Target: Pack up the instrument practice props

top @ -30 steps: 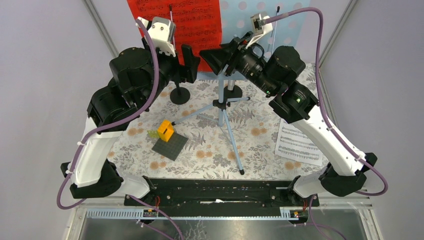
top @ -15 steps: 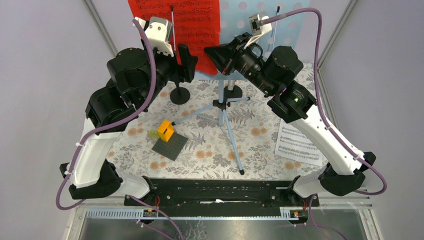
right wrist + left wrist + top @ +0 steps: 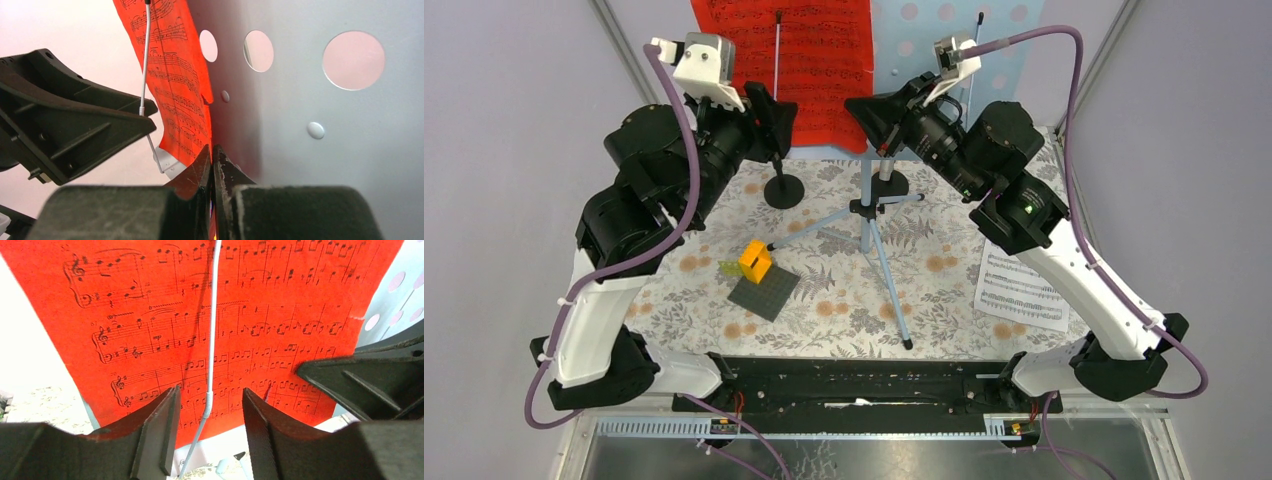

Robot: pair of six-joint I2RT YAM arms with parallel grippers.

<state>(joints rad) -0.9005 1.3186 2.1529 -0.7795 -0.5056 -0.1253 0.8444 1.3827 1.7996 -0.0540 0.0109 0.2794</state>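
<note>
Seen from above, the right pincer (image 3: pixel 864 115) has gone from half apart to fully closed within the last second. It sits at the lower right corner of the red paper music sheet (image 3: pixel 794 60), which now hangs a little lower and more to the right on the pale-blue perforated sheet-music holder (image 3: pixel 904 45). The left pincer (image 3: pixel 774 118) has shifted to the left while narrowing. I judge that taking the sheet off the holder is only beginning, and nothing is packed yet. The holder stands on slim tripod legs (image 3: pixel 886 275) over the flower-printed tabletop (image 3: pixel 844 305). A black round-based mic mount (image 3: pixel 784 190) is beside it, and a white music sheet (image 3: pixel 1021 290) lies flat at the right. An orange brick (image 3: pixel 755 260) rests on a dark grey studded plate (image 3: pixel 764 293).

In the left wrist view, the jaws stand apart on either side of a thin pale retaining wire (image 3: pixel 214 330). The wire has a small coiled spring near its foot and touches neither finger. The sheet is matte, slightly fibrous paper printed with black notes.

In the right wrist view, the two fingers are pressed together, and the red sheet's edge runs into the seam between them. As far as I can tell, this pincer grips that corner. The holder's face is smooth and rigid, with round holes and small raised studs. The thin sheet bends away from it easily.
</note>
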